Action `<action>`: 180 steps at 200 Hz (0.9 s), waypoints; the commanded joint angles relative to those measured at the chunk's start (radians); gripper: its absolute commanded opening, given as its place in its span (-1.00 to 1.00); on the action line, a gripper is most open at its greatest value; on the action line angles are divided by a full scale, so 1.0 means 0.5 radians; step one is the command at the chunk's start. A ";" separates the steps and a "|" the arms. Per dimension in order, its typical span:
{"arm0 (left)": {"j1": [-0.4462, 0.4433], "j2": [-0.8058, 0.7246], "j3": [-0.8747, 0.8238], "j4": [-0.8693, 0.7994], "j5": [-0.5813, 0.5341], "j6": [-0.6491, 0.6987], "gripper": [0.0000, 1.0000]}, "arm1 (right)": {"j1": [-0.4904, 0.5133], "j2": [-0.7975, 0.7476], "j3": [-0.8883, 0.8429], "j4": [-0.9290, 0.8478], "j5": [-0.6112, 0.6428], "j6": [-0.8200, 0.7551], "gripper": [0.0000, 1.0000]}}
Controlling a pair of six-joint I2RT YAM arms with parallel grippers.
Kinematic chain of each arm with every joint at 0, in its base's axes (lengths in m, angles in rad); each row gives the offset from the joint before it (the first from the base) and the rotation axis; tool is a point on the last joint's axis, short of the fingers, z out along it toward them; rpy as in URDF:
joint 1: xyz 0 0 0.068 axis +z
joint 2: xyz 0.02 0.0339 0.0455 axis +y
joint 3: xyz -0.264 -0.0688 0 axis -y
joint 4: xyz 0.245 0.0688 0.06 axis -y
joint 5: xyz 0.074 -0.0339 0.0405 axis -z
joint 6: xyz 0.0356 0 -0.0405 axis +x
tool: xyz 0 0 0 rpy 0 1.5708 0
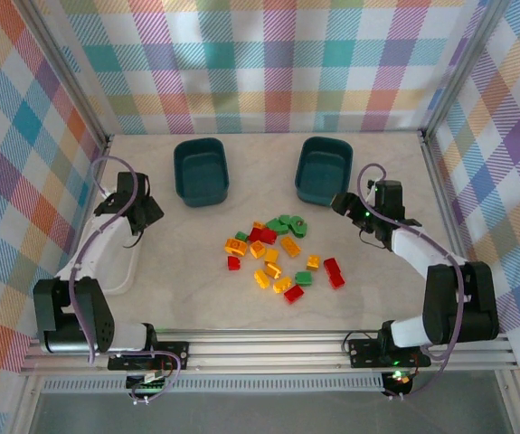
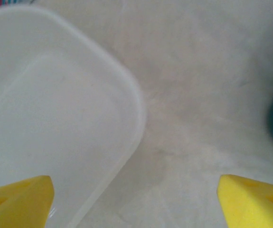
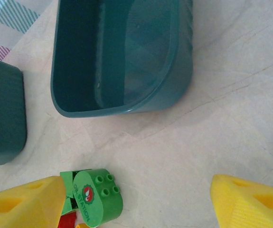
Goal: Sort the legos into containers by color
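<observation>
Pale tabletop [image 3: 221,118], green lego [image 3: 98,197] with "STATION" label near teal container [image 3: 122,57]

So the legos [image 1: 278,258] are all loose in one scattered clump mid-table, a mix of red, orange-yellow and green, none of them sorted yet. A rounded green brick [image 3: 98,197] with a printed label sits on the clump's far side. The left teal bin [image 1: 201,176] and right teal bin [image 1: 323,172] stand upright near the far edge, well apart, bare inside. The white bin [image 2: 135,95] sits by the left edge.
</observation>
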 commanded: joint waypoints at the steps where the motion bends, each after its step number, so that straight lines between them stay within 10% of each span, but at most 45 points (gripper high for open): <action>1: 0.060 0.082 0.022 -0.136 -0.006 -0.037 0.71 | -0.006 0.025 0.043 -0.002 -0.016 0.033 0.59; 180: 0.075 0.245 -0.131 0.095 0.322 0.024 -0.48 | -0.006 0.016 0.063 -0.065 0.076 -0.016 0.58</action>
